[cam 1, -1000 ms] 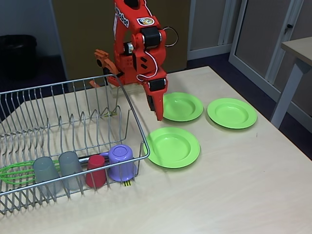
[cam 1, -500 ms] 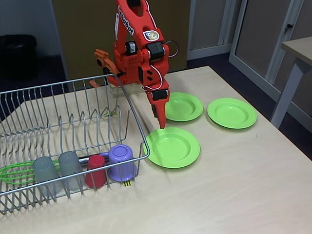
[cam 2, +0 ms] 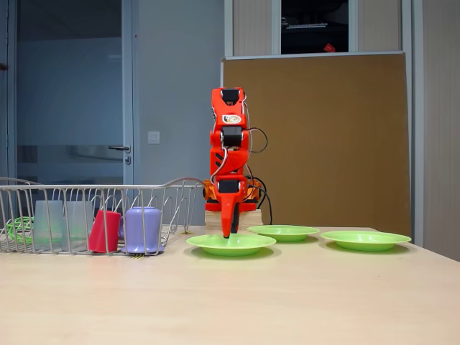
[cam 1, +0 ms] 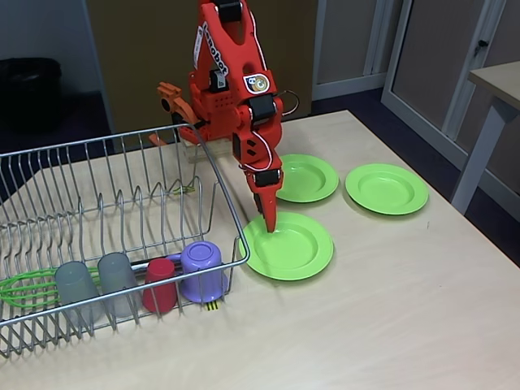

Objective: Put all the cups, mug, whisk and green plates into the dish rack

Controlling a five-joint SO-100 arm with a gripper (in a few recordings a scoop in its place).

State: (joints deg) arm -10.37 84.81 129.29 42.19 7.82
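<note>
**Claw down at the nearest plate, cups already in the rack**

A pale wooden tabletop [cam 1: 390,325] stands in a room with a brown board behind the arm, grey doors and a dark floor. The orange arm reaches down from its base at the far side, and its claw [cam 1: 268,221] [cam 2: 227,231] points straight down at the far side of the nearest green plate [cam 1: 292,248] [cam 2: 231,244]. In both fixed views the tip is just inside the plate's edge, but I cannot tell if it touches. The fingers are part open, 1 behind the other, and nothing is seen between them.

The other 2 green plates lie flat on the tabletop further back: 1 just behind the arm's claw [cam 1: 305,177] [cam 2: 283,232], and 1 more to the right [cam 1: 387,188] [cam 2: 365,239]. All 3 are apart from each other.

The dish rack [cam 1: 122,203] [cam 2: 86,190] takes the left part of the tabletop, just beside the nearest plate. Along its front side stand, upside down, 2 grey cups [cam 1: 76,290] [cam 1: 118,281], the red cup [cam 1: 160,285] [cam 2: 105,231] and the purple mug [cam 1: 201,270] [cam 2: 142,229]. The whisk [cam 1: 24,288] [cam 2: 20,228] lies at the left front corner of the rack, its green loops beside the grey cups
</note>
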